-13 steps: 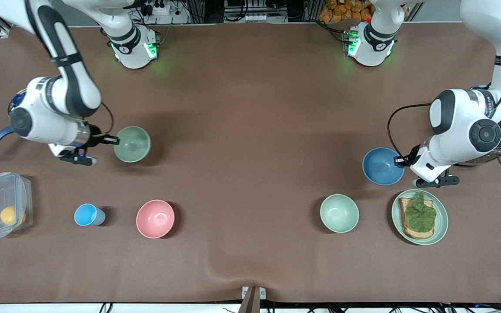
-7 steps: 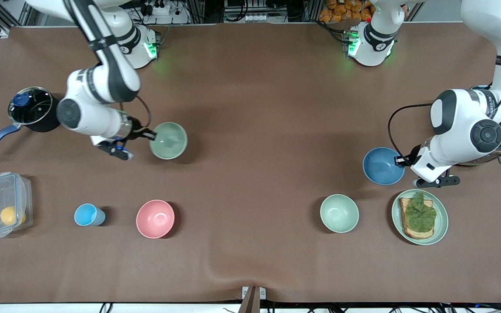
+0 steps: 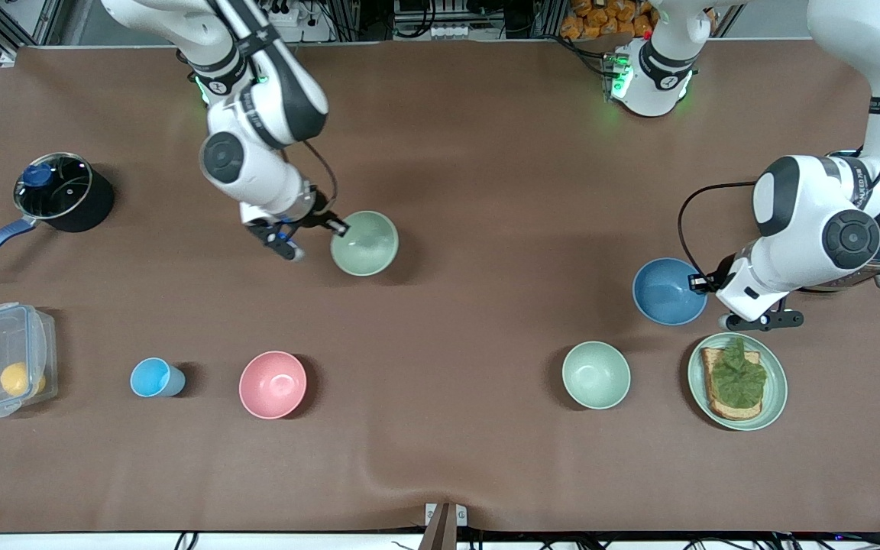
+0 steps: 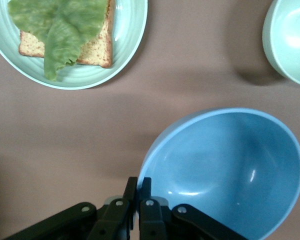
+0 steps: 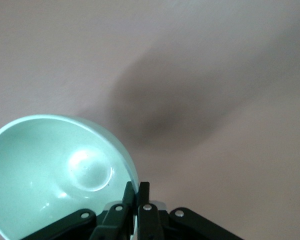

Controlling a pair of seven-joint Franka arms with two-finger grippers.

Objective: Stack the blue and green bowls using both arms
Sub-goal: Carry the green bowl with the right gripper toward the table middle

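With my right gripper (image 3: 331,225) pinching the rim of the round matte sage-green bowl (image 3: 364,243) above mid-table, and my left gripper (image 3: 698,283) clamping the sky-blue round bowl (image 3: 668,291) beside the toast plate (image 3: 775,389), I should carry both level and centre one over the other before releasing.

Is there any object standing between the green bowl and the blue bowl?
Nothing visible. The right gripper holds the green bowl over bare table; the left gripper pinches the blue bowl. The mint bowl sits nearer the camera, off that line.
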